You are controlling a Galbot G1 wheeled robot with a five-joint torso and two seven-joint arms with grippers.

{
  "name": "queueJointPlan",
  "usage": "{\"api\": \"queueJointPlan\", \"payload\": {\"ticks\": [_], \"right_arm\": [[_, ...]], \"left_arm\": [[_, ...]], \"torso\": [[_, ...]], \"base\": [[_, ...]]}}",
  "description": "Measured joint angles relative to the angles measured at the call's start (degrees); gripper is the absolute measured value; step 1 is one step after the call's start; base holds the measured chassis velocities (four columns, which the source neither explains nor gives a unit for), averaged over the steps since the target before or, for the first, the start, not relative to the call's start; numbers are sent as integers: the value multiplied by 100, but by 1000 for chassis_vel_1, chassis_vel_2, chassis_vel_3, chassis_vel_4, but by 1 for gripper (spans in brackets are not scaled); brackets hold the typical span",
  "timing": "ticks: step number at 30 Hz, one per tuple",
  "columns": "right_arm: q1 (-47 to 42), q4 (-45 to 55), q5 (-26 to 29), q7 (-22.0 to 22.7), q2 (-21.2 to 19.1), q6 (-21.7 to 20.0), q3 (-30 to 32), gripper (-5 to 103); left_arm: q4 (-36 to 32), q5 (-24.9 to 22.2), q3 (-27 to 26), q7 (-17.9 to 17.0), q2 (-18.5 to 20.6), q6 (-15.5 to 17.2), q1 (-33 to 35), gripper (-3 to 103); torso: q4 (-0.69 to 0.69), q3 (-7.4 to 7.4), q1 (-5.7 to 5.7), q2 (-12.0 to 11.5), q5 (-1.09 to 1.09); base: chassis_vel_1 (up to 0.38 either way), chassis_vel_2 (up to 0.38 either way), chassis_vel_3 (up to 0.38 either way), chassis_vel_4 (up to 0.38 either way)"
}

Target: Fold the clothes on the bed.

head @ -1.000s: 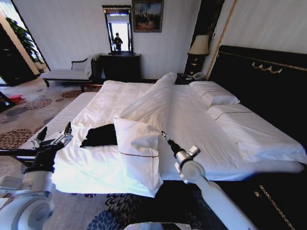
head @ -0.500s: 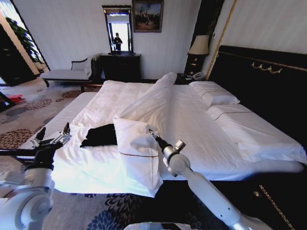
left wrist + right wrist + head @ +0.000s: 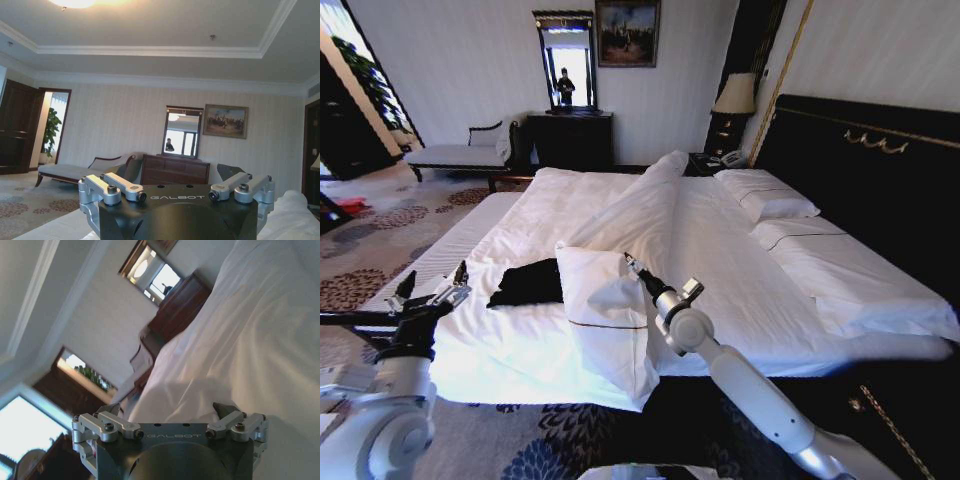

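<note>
The black T-shirt [image 3: 527, 283] is seen lying crumpled on the bed [image 3: 720, 250], between the left hand [image 3: 428, 287] and the right hand [image 3: 631, 262]. The right hand is held over a folded-back duvet corner [image 3: 610, 310], just beside the shirt. Both hands' fingers are shown spread apart, holding nothing. Open duvet lies beyond the right hand.

Bed [image 3: 880, 170]: white duvet [image 3: 700, 250] and pillows [image 3: 765, 195]; black T-shirt [image 3: 527, 283] lies between both grippers' fingers.

Daylight from the left glares on the white duvet [image 3: 510, 350]; the headboard [image 3: 860, 190] stays dim. A ceiling lamp [image 3: 75, 2] blows out; head-view edges bend.
</note>
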Motion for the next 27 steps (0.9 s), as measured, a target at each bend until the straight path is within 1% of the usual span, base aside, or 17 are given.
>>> {"api": "queueJointPlan", "payload": {"ticks": [3, 16, 18, 19, 22, 23, 24, 25, 27], "right_arm": [[121, -92, -110, 3, 30, -85, -210, 100], [745, -392, -94, -21, 182, -155, -646, 101], [811, -458, -100, -20, 199, -180, -764, 91], [811, -458, -100, -20, 199, -180, -764, 91], [859, -534, -117, -23, 253, -186, -887, 75], [859, -534, -117, -23, 253, -186, -887, 75], [865, -534, -118, -23, 270, -186, -892, 70], [869, -534, -118, -23, 279, -186, -894, 70], [876, -544, -132, -26, 306, -183, -900, 59]], "left_arm": [[9, 76, 16, 2, -10, -9, 29, 100], [129, 168, 40, 2, -32, -20, 52, 100], [143, 184, 30, 0, -27, -23, 53, 100], [143, 184, 30, 0, -27, -23, 53, 100], [171, 195, 4, -3, -28, -46, 69, 100], [171, 195, 4, -3, -28, -46, 69, 100], [189, 202, -4, -3, -28, -58, 70, 100], [202, 210, -8, -3, -27, -66, 70, 100], [256, 237, 8, -34, -44, -73, 55, 100]], "torso": [[0, 0, 0, 0, 0], [0, 0, 1, 0, 0], [0, 0, 0, 0, 0], [0, 0, 0, 0, 0], [0, 0, 0, 0, 0], [0, 0, 0, 0, 0], [0, 0, 0, 0, 0], [0, 0, 0, 0, 0], [0, 0, 0, 0, 0]], "base": [[0, 0, 0, 0], [0, 0, 0, 0], [0, 0, 0, 0], [0, 0, 0, 0], [0, 0, 0, 0], [0, 0, 0, 0], [0, 0, 0, 0], [0, 0, 0, 0], [0, 0, 0, 0]]}}
